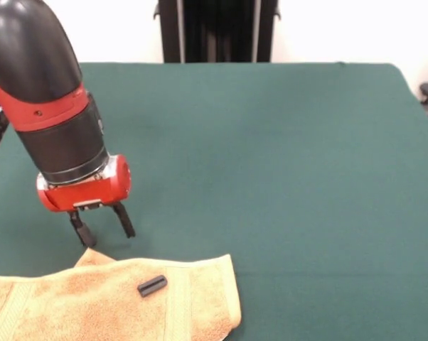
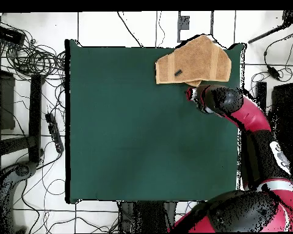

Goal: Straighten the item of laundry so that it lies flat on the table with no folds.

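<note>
The item of laundry point(image 1: 93, 302) is a golden-orange towel at the near left of the green table point(image 1: 271, 156), its left part running out of the picture. In the overhead view the towel point(image 2: 198, 61) lies at the far right corner of the table point(image 2: 143, 134), partly over the edge. A small fold of its edge pokes up toward the gripper. My gripper point(image 1: 102, 227) stands open just behind that edge, fingers pointing down; the left fingertip point(image 1: 87, 238) almost touches the cloth. From above the gripper point(image 2: 190, 93) sits just below the towel.
A small black cylinder point(image 1: 152, 285) lies on the towel, also seen from above as the black cylinder point(image 2: 178, 73). Cables and stands crowd the floor point(image 2: 27, 91) around the table. A black stand point(image 1: 217, 32) rises behind the far edge.
</note>
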